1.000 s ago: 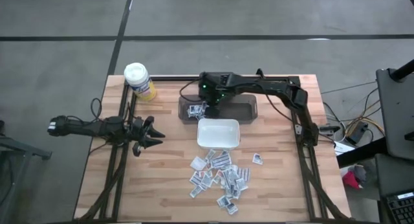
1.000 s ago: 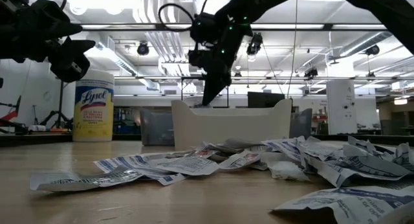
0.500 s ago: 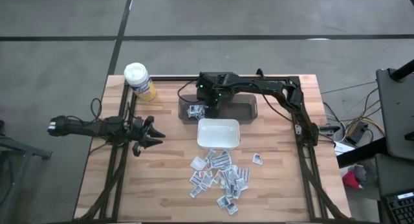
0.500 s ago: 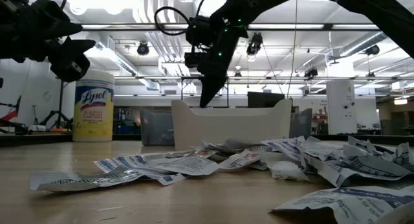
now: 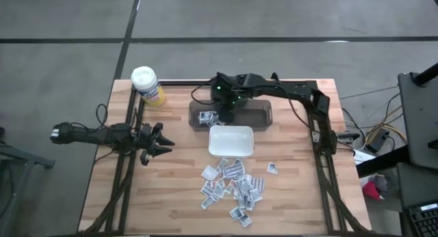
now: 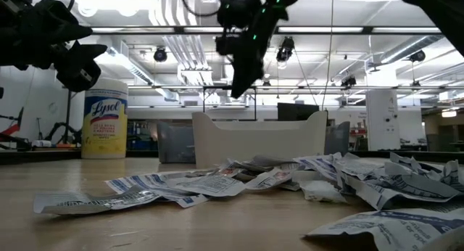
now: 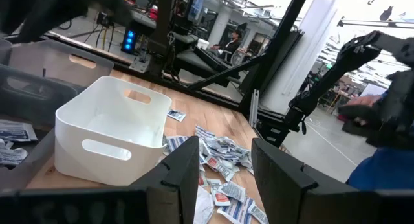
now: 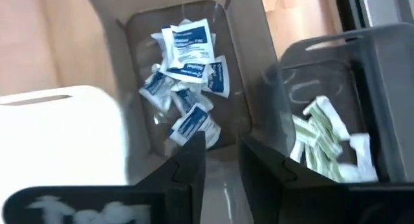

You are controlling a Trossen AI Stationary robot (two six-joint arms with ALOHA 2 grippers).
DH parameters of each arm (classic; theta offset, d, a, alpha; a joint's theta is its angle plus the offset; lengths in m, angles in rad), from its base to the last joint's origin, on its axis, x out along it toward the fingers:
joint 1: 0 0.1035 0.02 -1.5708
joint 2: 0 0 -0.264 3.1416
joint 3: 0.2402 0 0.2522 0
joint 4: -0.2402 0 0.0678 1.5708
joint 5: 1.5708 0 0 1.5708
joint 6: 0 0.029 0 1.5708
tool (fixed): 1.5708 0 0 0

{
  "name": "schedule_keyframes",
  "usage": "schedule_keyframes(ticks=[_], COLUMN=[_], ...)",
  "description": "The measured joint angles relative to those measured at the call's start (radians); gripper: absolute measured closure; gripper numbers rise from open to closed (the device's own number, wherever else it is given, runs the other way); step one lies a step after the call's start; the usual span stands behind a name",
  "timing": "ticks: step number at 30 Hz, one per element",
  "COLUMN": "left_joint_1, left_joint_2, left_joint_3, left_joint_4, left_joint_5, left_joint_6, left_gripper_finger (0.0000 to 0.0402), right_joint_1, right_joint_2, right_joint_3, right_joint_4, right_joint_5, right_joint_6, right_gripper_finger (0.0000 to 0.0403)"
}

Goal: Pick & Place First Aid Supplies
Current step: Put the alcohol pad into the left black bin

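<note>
Wooden desk (image 5: 171,196): your right gripper (image 5: 224,116), fingers parted and empty, hangs over the bin (image 5: 263,116) at the far edge; packets (image 8: 187,62) lie below. Descending risks snagging its wall.

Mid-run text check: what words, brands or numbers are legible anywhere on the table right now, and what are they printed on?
"Lysol": brand on the yellow canister, read in the low view.
Smaller print under it: too small to read.
Packets on the table: printed, too small and blurred to read.
Packets in the dark bin: blue print, blurred, unreadable.
No numbers or signs readable.
</note>
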Motion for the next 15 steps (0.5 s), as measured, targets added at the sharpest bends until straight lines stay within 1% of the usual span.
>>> schedule_keyframes(ticks=[6, 10, 12, 15], left_joint_1=[0.0, 0.0, 0.0, 0.0], left_joint_2=[0.0, 0.0, 0.0, 0.0], left_joint_3=[0.0, 0.0, 0.0, 0.0], left_joint_4=[0.0, 0.0, 0.0, 0.0], left_joint_5=[0.0, 0.0, 0.0, 0.0], left_joint_6=[0.002, 0.003, 0.003, 0.003], left_gripper_finger=[0.0266, 0.0266, 0.0266, 0.0266], right_joint_1=[0.037, 0.088, 0.124, 0.186], right_joint_2=[-0.113, -0.193, -0.233, -0.308], right_joint_3=[0.0, -0.008, -0.027, -0.086], right_joint_4=[-0.142, -0.254, -0.288, -0.291], right_joint_5=[-0.002, 0.0, 0.0, 0.0], right_joint_6=[0.143, 0.213, 0.239, 0.295], right_gripper_finger=[0.035, 0.0365, 0.0372, 0.0383])
